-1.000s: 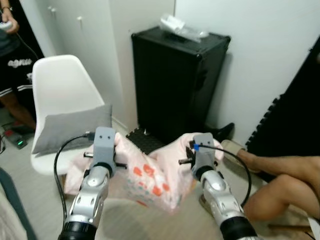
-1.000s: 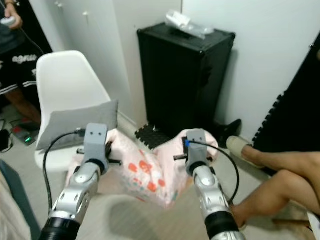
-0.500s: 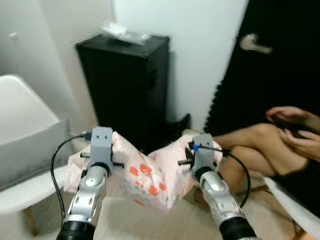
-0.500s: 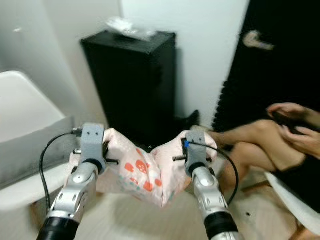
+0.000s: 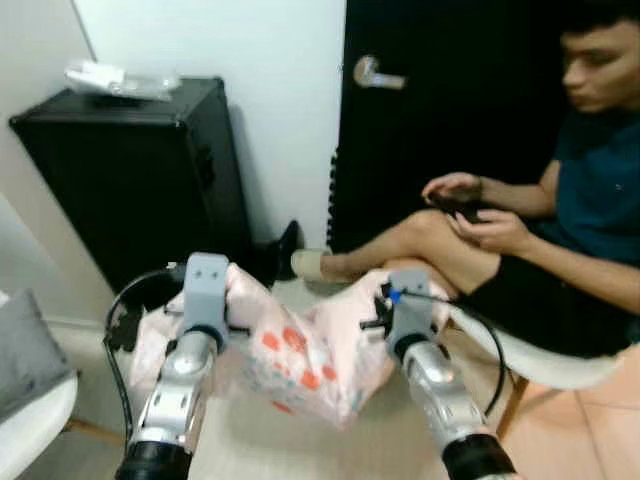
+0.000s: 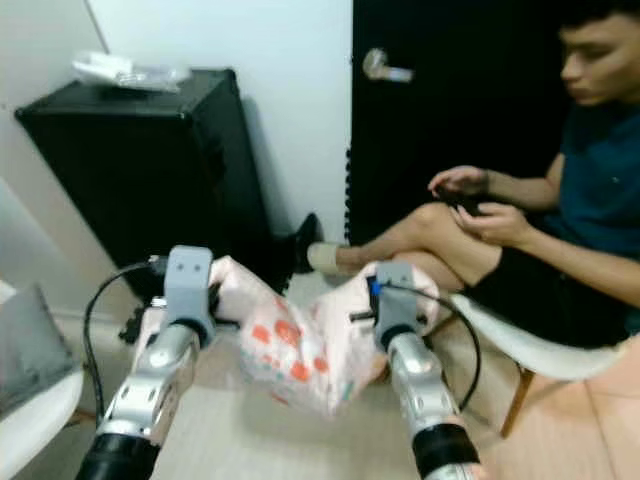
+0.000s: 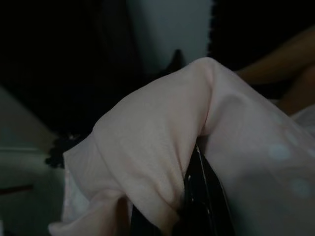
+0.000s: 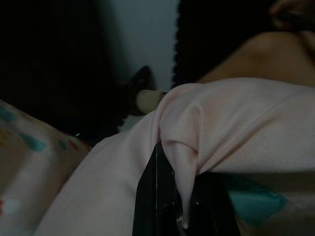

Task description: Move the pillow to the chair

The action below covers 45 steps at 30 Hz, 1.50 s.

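Your two grippers carry the pillow (image 5: 300,355) off the floor.
Left gripper (image 7: 197,196) and right gripper (image 8: 172,196) jaws are clamped on its pink fabric; a seated person (image 5: 530,240) is near the dark door (image 5: 440,100).

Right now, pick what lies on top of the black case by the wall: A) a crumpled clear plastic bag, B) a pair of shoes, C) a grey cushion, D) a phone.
A: a crumpled clear plastic bag rests on the top of the black case beside the white wall.

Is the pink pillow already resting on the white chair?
No, the pink pillow hangs between the left gripper and right gripper, apart from the white chair.
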Available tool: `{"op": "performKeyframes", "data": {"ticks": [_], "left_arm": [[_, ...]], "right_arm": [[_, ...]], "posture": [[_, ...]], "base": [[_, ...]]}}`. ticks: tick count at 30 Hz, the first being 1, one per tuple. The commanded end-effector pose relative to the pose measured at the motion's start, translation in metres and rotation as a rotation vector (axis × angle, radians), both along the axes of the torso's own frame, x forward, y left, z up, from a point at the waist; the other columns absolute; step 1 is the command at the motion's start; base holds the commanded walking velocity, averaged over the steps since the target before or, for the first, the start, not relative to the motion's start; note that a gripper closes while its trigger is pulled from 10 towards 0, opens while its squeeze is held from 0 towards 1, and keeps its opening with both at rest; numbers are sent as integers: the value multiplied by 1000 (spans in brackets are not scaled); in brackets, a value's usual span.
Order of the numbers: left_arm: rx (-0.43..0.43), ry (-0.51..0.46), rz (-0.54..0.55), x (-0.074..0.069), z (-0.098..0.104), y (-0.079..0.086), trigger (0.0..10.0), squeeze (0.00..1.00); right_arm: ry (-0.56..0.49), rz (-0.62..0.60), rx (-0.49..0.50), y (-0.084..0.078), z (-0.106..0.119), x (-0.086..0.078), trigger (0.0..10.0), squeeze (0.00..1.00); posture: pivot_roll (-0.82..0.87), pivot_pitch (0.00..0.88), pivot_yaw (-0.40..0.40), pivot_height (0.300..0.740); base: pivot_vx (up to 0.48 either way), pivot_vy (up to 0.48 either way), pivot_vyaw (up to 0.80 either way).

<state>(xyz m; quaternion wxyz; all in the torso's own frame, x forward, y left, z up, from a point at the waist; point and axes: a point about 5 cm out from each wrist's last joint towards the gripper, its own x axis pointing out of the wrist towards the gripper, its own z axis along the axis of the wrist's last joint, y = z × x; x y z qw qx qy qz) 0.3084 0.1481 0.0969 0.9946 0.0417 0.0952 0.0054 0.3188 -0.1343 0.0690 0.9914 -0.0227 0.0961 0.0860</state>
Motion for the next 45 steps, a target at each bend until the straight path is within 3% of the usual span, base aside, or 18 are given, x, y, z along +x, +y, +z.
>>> {"op": "performKeyframes", "data": {"ticks": [1,45], "left_arm": [[11,-40,-14,2,8,-2,10000,0],[6,-35,-25,3,5,-7,10000,0]], "right_arm": [[-51,32,17,10,10,3,10000,0],[-27,-27,14,-3,7,2,10000,0]], "posture": [[19,47,50,740],[7,60,46,740]], "base": [[0,0,-800],[0,0,-800]]}}
